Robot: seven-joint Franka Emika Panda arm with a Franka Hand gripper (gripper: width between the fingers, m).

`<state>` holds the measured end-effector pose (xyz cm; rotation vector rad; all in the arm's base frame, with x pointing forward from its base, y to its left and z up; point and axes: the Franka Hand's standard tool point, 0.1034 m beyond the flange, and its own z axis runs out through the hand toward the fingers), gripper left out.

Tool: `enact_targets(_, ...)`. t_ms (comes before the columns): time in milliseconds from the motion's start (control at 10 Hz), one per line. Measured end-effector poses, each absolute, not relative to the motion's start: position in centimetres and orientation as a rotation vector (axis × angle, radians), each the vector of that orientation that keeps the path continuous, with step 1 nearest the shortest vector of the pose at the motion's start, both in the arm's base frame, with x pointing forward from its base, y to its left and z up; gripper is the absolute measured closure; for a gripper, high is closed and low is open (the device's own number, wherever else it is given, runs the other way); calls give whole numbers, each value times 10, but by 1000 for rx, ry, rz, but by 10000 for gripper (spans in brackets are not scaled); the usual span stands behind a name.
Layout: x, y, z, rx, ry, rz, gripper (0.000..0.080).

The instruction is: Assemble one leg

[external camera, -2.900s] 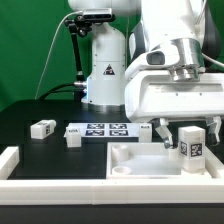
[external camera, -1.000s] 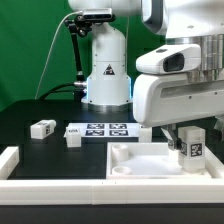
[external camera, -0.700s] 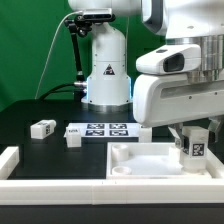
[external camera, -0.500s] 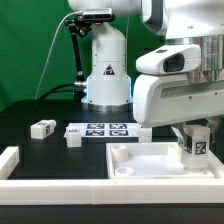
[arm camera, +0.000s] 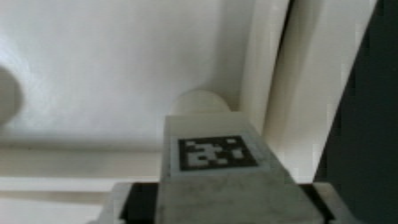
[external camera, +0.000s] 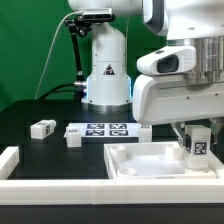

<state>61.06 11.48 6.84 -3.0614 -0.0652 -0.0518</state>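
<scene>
Moved: compared with the frame from nearly three seconds ago, the gripper [external camera: 197,132] and the leg [external camera: 198,148] it carries have shifted toward the exterior view's right. In the last second they have only crept a little further that way.
Jaws: pinching the leg from both sides. In the wrist view the block fills the gap between the fingers [arm camera: 121,200].
Leg: held upright, with its black-and-white tag facing the exterior camera. It is inside the outline of the tray [external camera: 128,158], toward the tray's end on the exterior view's right.
Leg against tray: in the wrist view the leg's tip stands over the tray's pale floor, just beside one raised wall. Whether it touches the floor cannot be told.
Tray: a large white piece with raised walls, lying on the dark table [external camera: 30,108] in front of the arm.
Marker board: the marker board [external camera: 100,129] lies flat on the table beyond the tray.
Loose parts: a tagged block [external camera: 42,128] and a smaller block [external camera: 72,138] lie on the table to the exterior view's left, well apart from the gripper. The smaller one is just beside the marker board's end.
</scene>
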Motion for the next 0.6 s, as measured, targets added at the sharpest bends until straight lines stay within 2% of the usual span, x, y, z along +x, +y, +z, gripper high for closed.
enact_targets(400, 612, 117, 67, -2859, 879, -73, 509)
enact_targets(600, 613, 116, 67, -2733, 1152, -66, 509)
